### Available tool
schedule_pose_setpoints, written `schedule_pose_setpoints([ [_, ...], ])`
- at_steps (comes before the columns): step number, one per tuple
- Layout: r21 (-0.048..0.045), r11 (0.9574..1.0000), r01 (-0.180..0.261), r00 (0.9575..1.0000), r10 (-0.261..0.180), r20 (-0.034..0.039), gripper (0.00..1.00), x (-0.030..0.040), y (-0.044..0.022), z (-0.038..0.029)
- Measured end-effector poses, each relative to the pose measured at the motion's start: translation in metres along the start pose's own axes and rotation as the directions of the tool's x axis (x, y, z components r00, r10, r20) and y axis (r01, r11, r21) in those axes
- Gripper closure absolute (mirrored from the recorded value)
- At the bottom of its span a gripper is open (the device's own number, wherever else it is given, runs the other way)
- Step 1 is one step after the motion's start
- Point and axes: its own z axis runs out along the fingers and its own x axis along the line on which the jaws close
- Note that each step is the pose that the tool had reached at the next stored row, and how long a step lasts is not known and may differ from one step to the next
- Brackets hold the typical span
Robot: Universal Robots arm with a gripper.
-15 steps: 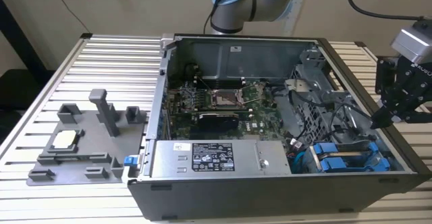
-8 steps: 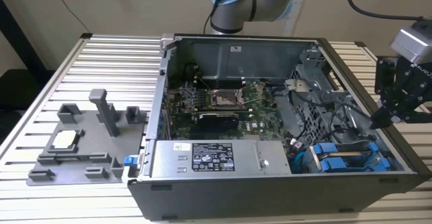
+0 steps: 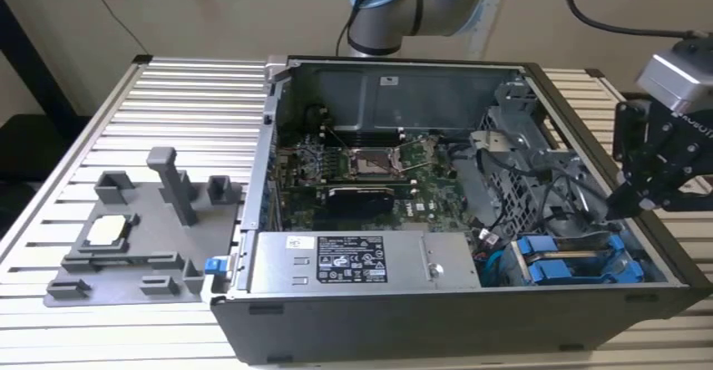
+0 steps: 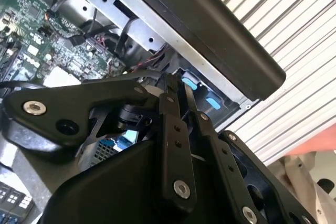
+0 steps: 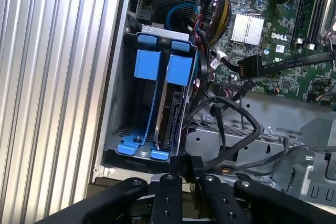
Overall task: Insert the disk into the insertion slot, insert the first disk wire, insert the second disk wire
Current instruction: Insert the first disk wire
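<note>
1. Over at the exterior view's right, spotted the black linkage-fingered gripper (image 3: 622,206) tipped down into the open dark-grey desktop computer case (image 3: 446,328), just above the corner of the metal drive bay (image 5: 118,103).
2. Read the jaws as closed up on a small black wire plug (image 5: 187,165) in the first wrist view. Saw a thick black cable (image 5: 247,121) loop away from that plug over the grey sheet-metal bracket (image 5: 273,145).
3. Found the flat silver-grey disk (image 5: 169,114), clipped in its bright blue plastic carrier frame, already seated on edge in the drive bay, blue handle at the open end.
4. Noted a second blue carrier frame (image 5: 142,72) just beside the disk in the same bay. Could not tell whether touching.
5. Placed the wire plug right at the end of the disk nearest the gripper. Could not tell whether mated with the disk's socket or just short of it.
6. Saw the black fingers (image 4: 170,129) pressed close together in the second wrist view, with the case rim behind them.
7. Logged the green motherboard (image 3: 334,165) mid-case and the silver power supply box (image 3: 446,261) with its printed label against the near wall, just beside the drive bay.
8. Logged the case sitting on a ribbed aluminium table (image 3: 189,111), with a grey moulded fixture plate (image 3: 123,245) at the exterior view's left, well apart from the gripper.
</note>
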Motion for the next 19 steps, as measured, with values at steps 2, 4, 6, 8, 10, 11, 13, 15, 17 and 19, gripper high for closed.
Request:
schedule_pose_setpoints([
  [2,0.0001,1.0000,0.000,1.0000,0.000,0.0003,0.81,0.0002,0.0028,0.0003],
  [4,0.0007,1.0000,0.000,1.0000,0.000,0.0001,0.81,0.0004,0.0068,0.0005],
  [6,0.0015,1.0000,0.000,1.0000,0.000,0.0001,0.81,0.0007,0.0109,0.0006],
  [8,0.0021,1.0000,0.000,1.0000,0.000,0.0001,0.81,0.0014,0.0148,0.0007],
  [10,0.0023,1.0000,0.000,1.0000,0.000,0.0001,0.81,0.0025,0.0182,0.0008],
  [11,0.0023,1.0000,0.000,1.0000,0.000,0.0002,0.81,0.0028,0.0192,0.0009],
  [13,0.0023,1.0000,0.000,1.0000,0.000,0.0003,0.81,0.0027,0.0197,0.0013],
  [15,0.0023,1.0000,0.000,1.0000,0.000,0.0001,0.81,0.0027,0.0199,0.0013],
  [17,0.0023,1.0000,0.000,1.0000,0.000,0.0002,0.81,0.0028,0.0200,0.0014],
  [19,0.0023,1.0000,0.000,1.0000,0.000,0.0002,0.81,0.0027,0.0200,0.0014],
])
